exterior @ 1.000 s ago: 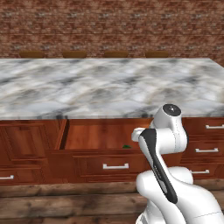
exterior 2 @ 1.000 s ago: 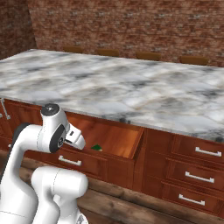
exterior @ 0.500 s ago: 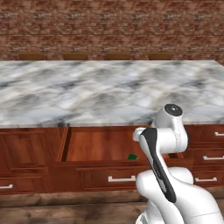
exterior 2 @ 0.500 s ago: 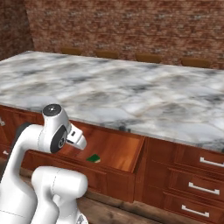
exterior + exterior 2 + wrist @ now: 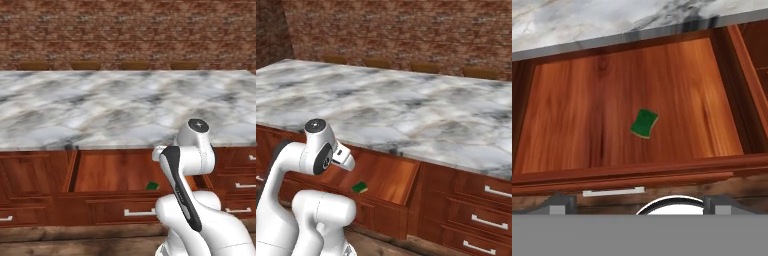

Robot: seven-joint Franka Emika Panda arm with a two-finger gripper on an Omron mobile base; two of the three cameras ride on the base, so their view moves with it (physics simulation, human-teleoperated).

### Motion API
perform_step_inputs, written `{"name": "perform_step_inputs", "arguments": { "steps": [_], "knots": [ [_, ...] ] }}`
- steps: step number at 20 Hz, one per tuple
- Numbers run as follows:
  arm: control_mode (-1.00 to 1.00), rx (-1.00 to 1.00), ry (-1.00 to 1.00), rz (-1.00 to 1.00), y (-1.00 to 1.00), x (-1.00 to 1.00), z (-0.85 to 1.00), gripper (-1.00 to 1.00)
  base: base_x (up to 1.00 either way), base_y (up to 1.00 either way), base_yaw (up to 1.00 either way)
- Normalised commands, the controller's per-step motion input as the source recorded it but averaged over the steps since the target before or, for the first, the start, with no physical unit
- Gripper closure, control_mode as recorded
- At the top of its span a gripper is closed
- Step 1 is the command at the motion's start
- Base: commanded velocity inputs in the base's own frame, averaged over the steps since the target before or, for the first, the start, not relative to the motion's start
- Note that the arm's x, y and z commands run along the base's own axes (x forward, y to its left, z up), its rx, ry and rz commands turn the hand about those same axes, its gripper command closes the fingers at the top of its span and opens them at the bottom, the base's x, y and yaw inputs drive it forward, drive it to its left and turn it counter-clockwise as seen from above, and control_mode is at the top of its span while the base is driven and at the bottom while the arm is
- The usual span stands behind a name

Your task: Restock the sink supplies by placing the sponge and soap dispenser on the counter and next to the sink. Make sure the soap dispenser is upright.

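The sponge lay green-side up near the middle of the open wooden drawer, ungrasped, the gripper wide open and empty above the drawer's front, so restocking had barely begun.

arm shell: glossy white, rounded, bulbous segments with smooth curves
upper joint housing: white cylinder, capped by a dark grey round disc bearing a small pale mark at its centre
side band: long dark grey strip curving down the white link, in the left base view
joint disc: dark grey circle with a lighter ring, set in the white housing, in the right base view
small end piece: white, angular, with a dark spot
fingers: two small dark grey blocky tips
cables, screws: none seen
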Motion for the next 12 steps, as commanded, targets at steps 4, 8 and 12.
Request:
{"name": "perform_step_inputs", "arguments": {
  "steps": [4,8,12],
  "knots": [
    [1.00,0.00,0.00,0.00,0.00,0.00,0.00,-1.00,0.19,0.00,0.00],
    [1.00,0.00,0.00,0.00,0.00,0.00,0.00,-1.00,0.04,0.00,0.00],
    [-1.00,0.00,0.05,-0.04,0.00,0.29,-0.30,-1.00,0.03,0.00,0.00]
  ]
}}
